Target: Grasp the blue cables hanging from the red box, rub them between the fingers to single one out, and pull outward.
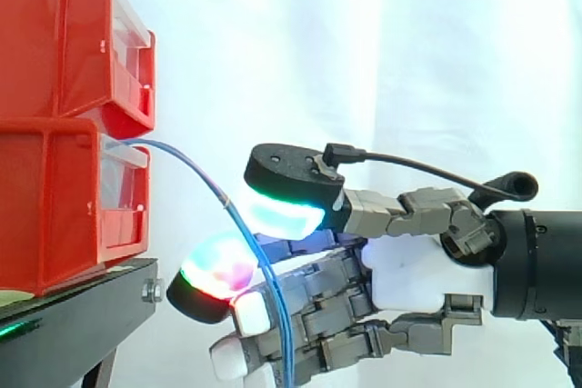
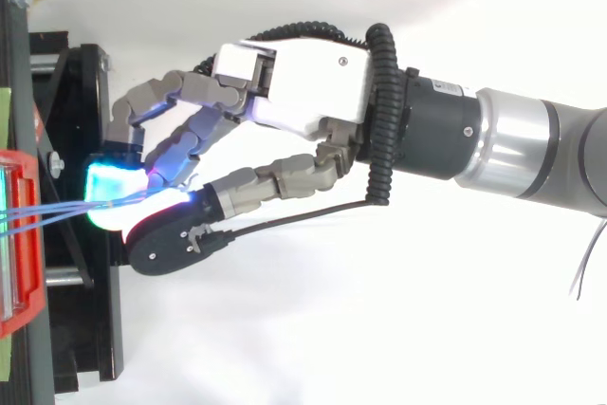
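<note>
two red bins stacked on black stand [image 1: 82, 311]; blue cables [image 1: 225, 199] trail from lower red bin [image 1: 55, 206], arc down; hand [image 2: 303, 92] just beside that bin, pinching cables between glowing pads.

Plain white curtain [image 1: 409, 52] in bright, even light; black stand [image 1: 80, 324] low at the side view's left edge.

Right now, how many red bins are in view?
2, stacked: upper red bin on lower red bin, which rests on the black stand. More may be hidden past the frame.
</note>
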Available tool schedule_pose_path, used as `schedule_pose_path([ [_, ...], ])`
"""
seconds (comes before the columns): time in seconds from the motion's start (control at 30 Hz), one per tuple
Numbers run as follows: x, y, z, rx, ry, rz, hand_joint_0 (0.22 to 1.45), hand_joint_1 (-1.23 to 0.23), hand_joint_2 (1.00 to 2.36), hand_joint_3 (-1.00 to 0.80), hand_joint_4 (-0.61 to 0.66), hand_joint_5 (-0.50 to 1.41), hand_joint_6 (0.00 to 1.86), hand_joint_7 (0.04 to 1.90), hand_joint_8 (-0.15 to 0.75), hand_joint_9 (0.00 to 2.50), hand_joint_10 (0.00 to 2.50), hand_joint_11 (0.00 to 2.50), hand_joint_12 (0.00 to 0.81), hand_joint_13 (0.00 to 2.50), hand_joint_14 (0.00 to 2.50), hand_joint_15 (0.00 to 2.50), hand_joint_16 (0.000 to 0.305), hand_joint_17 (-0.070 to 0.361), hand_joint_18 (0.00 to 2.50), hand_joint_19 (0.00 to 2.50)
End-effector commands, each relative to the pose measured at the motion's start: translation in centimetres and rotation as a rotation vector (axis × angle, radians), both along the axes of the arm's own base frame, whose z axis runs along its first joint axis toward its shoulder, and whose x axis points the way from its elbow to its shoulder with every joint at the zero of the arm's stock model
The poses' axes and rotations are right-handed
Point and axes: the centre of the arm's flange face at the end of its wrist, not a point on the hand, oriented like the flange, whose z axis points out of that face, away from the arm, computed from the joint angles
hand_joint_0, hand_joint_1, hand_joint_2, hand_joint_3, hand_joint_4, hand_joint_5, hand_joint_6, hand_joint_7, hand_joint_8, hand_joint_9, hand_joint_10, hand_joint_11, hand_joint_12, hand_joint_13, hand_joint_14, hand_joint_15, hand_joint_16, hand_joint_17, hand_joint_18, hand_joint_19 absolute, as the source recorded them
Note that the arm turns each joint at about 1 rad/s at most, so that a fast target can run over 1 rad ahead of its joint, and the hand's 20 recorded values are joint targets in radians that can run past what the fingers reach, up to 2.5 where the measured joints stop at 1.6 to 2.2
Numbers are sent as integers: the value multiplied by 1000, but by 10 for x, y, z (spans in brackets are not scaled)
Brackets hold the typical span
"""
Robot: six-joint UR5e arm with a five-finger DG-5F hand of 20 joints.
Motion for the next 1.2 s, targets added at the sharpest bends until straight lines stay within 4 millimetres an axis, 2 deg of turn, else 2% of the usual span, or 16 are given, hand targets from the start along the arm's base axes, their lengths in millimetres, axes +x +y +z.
schedule_pose_path([
  [0.0,3,-1,6,-11,-9,0,587,-702,1005,-425,152,-124,727,960,286,1038,20,546,330,804,18,471,46,104,619,511],
  [0.27,3,-1,24,-31,8,1,607,-701,1011,-277,123,-152,827,902,295,1037,17,567,341,820,19,473,48,109,644,510],
  [0.37,2,0,25,-31,18,-1,607,-725,1012,-196,133,-158,866,847,307,1034,16,587,356,834,17,473,52,116,675,493],
  [0.57,0,1,23,-32,36,4,615,-760,1013,-138,102,-162,886,860,309,1028,18,590,359,838,19,481,52,118,691,489],
  [0.67,0,-1,23,-33,41,3,621,-787,1012,-170,104,-165,894,822,303,1020,17,602,356,837,18,487,52,116,686,501],
  [0.77,-1,-2,28,-32,35,1,630,-823,1012,-275,119,-171,899,811,287,1007,19,611,337,830,21,497,48,109,663,516],
  [0.93,-6,-4,44,-36,43,0,575,-714,1005,-429,131,-167,891,818,296,1048,20,613,339,847,21,505,47,107,672,548],
  [1.17,-8,-5,45,-38,57,0,570,-647,1006,-415,130,-162,873,847,297,1060,18,610,342,852,21,514,48,107,680,553],
])
